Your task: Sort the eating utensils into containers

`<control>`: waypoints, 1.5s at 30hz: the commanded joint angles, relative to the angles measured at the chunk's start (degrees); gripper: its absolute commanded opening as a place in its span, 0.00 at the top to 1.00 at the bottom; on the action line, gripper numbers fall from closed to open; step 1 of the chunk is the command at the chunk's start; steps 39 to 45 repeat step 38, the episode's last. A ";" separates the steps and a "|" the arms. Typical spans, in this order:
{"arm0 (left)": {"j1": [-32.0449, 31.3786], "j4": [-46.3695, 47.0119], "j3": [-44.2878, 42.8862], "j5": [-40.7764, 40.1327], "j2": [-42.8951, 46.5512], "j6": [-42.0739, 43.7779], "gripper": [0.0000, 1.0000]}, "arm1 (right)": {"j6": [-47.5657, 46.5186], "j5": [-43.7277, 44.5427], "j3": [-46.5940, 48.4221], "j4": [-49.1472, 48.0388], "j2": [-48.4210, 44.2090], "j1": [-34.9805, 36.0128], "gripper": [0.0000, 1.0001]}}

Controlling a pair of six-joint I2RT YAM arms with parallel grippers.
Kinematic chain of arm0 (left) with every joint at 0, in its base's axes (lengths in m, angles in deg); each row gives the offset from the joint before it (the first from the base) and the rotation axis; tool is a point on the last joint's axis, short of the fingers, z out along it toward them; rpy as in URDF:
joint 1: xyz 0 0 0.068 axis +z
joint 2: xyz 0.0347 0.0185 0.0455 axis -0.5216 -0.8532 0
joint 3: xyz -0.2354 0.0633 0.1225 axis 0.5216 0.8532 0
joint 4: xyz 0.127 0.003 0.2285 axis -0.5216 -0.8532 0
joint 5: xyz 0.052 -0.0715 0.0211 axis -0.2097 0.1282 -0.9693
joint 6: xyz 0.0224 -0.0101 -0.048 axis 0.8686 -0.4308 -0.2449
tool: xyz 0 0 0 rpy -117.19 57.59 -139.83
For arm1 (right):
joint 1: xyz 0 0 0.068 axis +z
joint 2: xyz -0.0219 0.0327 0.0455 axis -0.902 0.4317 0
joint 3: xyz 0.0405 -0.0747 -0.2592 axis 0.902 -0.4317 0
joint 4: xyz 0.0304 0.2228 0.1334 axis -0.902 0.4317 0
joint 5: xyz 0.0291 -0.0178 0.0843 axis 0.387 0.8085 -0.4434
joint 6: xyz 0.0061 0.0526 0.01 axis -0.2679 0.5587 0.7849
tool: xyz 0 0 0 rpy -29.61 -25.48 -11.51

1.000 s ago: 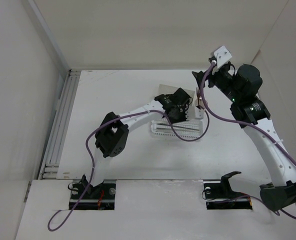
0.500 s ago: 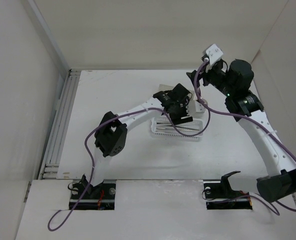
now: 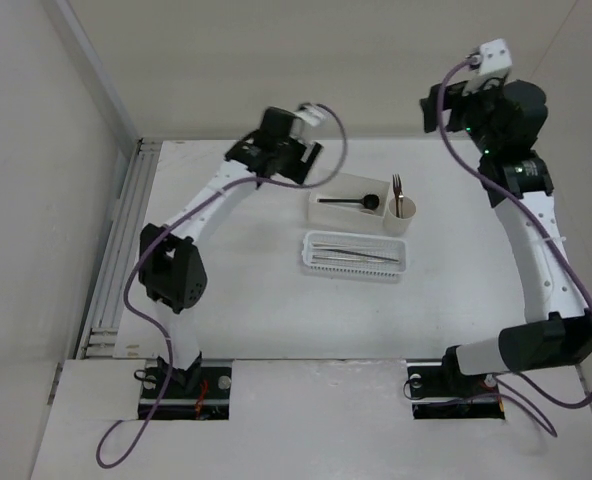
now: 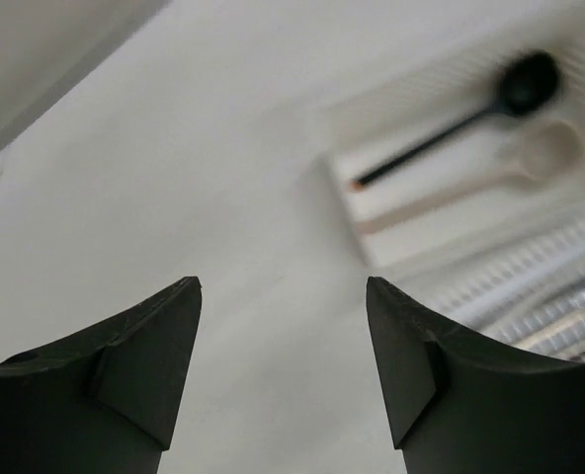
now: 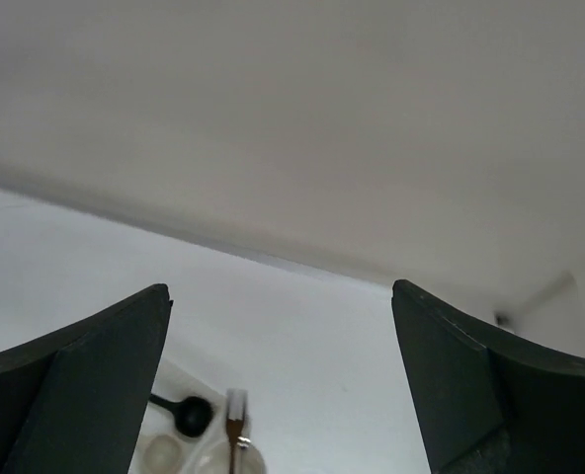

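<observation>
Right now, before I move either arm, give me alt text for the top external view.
Both arms sit away from the containers, left tool and right tool open and empty. A black spoon lies in the white square box, a fork stands in the cream cup, and thin sticks lie in the mesh basket.

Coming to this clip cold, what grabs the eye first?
The three containers clustered mid-table stand out: a black spoon lies in the white box, a fork stands in the cream cup, and thin sticks lie in the mesh basket. On either side, the left gripper and right gripper hang open and empty.
</observation>
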 commanded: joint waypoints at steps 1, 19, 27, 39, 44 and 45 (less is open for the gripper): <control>18.29 0.15 1.85 -6.62 3.17 -16.36 0.37 | 11.19 11.20 2.55 7.14 2.43 -9.44 0.01; 42.88 12.54 26.03 -13.57 11.53 -21.05 0.37 | 32.32 28.61 -13.81 9.70 -2.94 -29.50 0.00; 42.88 11.65 24.87 -9.26 10.81 -21.57 0.37 | 33.38 26.68 -14.76 8.92 -5.03 -29.50 0.00; 42.88 12.18 26.28 -6.90 11.87 -22.10 0.37 | 34.43 27.29 -18.72 5.75 -9.96 -29.50 0.00; 42.88 12.18 26.28 -6.90 11.87 -22.10 0.37 | 34.43 27.29 -18.72 5.75 -9.96 -29.50 0.00; 42.88 12.18 26.28 -6.90 11.87 -22.10 0.37 | 34.43 27.29 -18.72 5.75 -9.96 -29.50 0.00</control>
